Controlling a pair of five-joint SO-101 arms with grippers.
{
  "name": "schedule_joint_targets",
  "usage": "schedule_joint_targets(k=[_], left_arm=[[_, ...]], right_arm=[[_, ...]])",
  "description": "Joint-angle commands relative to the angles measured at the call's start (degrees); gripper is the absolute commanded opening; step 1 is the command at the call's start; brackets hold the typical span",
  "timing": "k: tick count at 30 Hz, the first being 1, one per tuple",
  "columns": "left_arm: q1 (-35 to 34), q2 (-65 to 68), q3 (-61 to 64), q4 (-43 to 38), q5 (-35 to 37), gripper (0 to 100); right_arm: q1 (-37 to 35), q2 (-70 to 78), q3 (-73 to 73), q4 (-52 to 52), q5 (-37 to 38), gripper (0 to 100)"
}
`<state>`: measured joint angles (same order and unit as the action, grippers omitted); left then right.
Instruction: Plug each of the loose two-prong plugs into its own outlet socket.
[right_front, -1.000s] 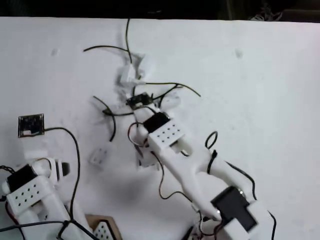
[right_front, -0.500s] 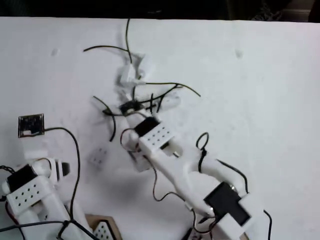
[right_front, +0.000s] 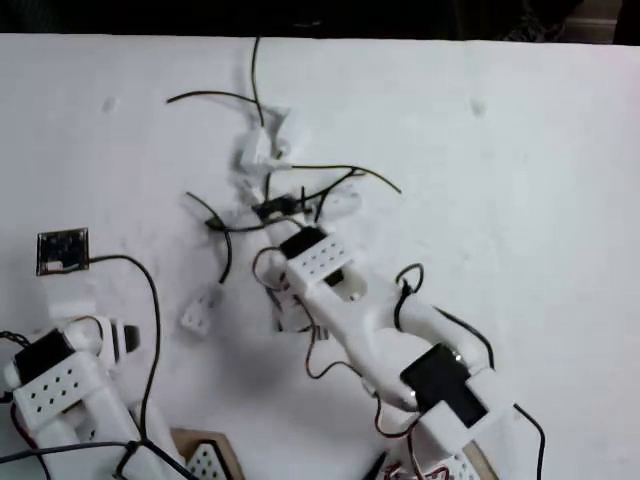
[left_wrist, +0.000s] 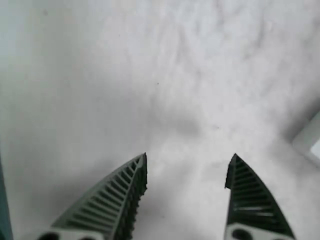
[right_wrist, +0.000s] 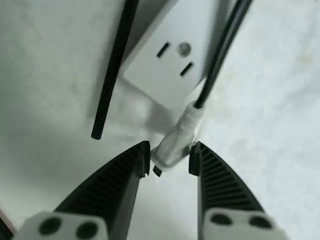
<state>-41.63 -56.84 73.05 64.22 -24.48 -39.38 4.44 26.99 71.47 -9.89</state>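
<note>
White table (right_front: 520, 200), dark backdrop (right_front: 300, 15); R wrist view: right gripper (right_wrist: 170, 146) pinching white plug (right_wrist: 182, 127) by outlet socket (right_wrist: 170, 65), left gripper (left_wrist: 189, 156) spread wide over table.

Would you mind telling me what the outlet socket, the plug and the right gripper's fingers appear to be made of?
Outlet socket: probably moulded plastic, white, smooth and matte with crisp slots. Plug: seemingly pale plastic body on a black rubbery cord. Right gripper's fingers: likely dark printed plastic, given the ridged inner faces.

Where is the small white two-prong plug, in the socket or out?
Out: the white plug sits in the right gripper; the white socket shows bare slots.
</note>
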Motion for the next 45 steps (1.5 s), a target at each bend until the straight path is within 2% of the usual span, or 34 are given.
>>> schedule_joint_targets(k=[1, 8, 13, 21, 25, 33, 36, 40, 45], left_arm=[[-0.1, -1.1, -0.3, -1.1, 0.0, 26], [-0.1, -1.1, -0.3, -1.1, 0.0, 26], [-0.1, -1.1, -0.3, -1.1, 0.0, 26], [-0.1, -1.1, -0.3, -1.1, 0.0, 26], [-0.1, -1.1, -0.5, -1.1, 0.0, 26], [1.7, -1.2, -4.9, -0.1, 0.5, 26], [3.7, -1.2, -9.9, 4.0, 1.3, 26], [6.7, -1.2, -20.5, 10.8, 5.9, 26], [13.8, -1.2, -31.3, 17.3, 10.2, 26]], right_arm=[[1.7, -0.4, -1.9, -0.2, 0.5, 12.7], [2.0, 0.0, -1.9, -1.5, 0.5, 12.5], [3.5, 0.0, -1.9, -4.7, 4.6, 1.8], [5.6, -2.0, -2.0, -1.2, 5.8, 1.7], [4.7, -10.5, -1.8, 4.1, 5.8, 1.7], [1.3, -37.0, -1.6, 14.5, 5.8, 1.7], [1.4, -44.9, -1.6, 16.3, 5.8, 1.7], [1.5, -53.6, -1.6, 17.3, 5.8, 1.7], [1.3, -63.0, -1.5, 17.3, 5.8, 1.7]])
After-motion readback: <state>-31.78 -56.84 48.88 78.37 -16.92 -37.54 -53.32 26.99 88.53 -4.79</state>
